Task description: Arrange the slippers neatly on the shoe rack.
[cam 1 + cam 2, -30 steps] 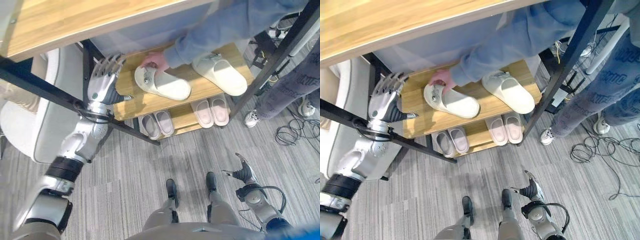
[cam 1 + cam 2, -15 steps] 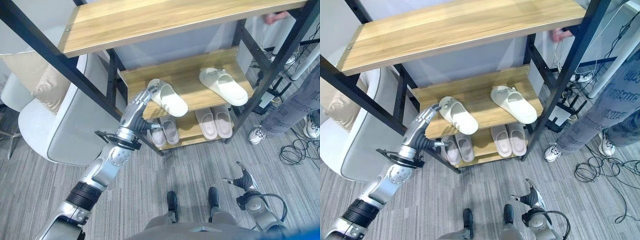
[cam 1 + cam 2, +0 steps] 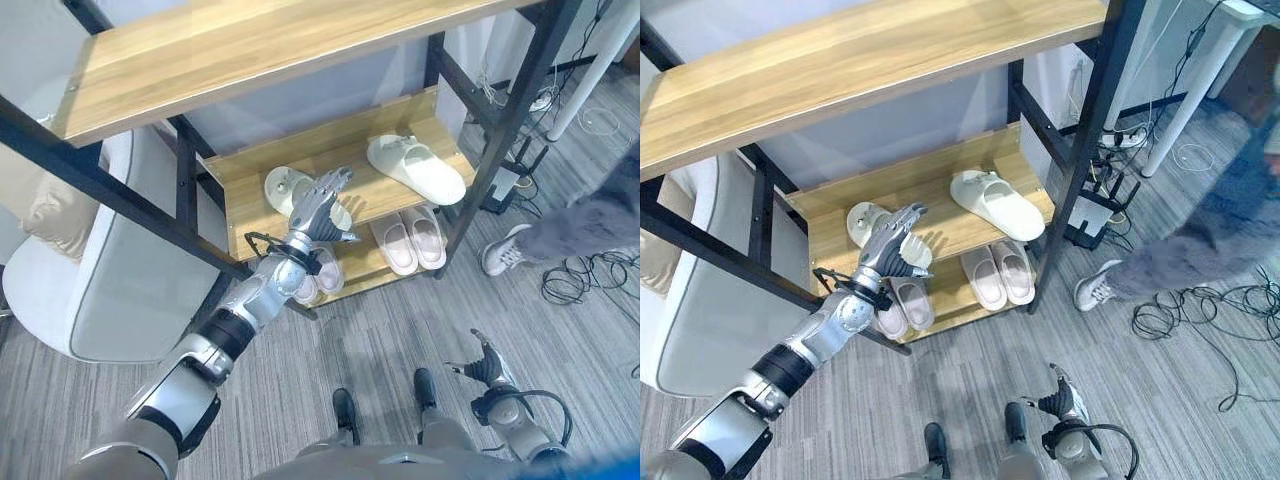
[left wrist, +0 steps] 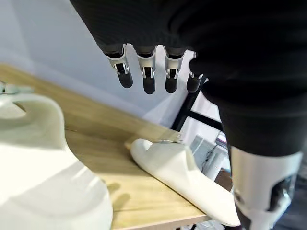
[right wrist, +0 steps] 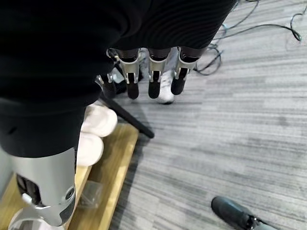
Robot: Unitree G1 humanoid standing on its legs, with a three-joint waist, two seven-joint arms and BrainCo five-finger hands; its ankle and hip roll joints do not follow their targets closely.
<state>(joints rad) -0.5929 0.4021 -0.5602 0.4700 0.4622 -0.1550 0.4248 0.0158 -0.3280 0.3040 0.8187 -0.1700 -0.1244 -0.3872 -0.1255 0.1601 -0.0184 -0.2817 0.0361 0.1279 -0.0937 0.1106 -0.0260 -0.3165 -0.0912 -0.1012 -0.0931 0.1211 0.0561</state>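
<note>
Nearest, low by the carpeted floor (image 3: 380, 330), the right robot hand (image 3: 482, 362) hangs with its fingers (image 5: 152, 79) straight and relaxed, holding nothing. Farther out, the left robot hand (image 3: 318, 205) reaches over the front edge of the shoe rack's middle shelf (image 3: 250, 215); its fingers (image 4: 146, 76) are spread wide and straight above a white slipper (image 3: 285, 187), not curled round it, and whether they touch it cannot be told. A second white slipper (image 3: 415, 167) lies apart to the right on the same shelf, angled. On the bottom shelf (image 3: 952, 300) sit two pairs of pale slippers (image 3: 408, 238). A grey chair (image 3: 90, 270) stands left of the rack. A person's leg and shoe (image 3: 505, 248) show at the right.
</note>
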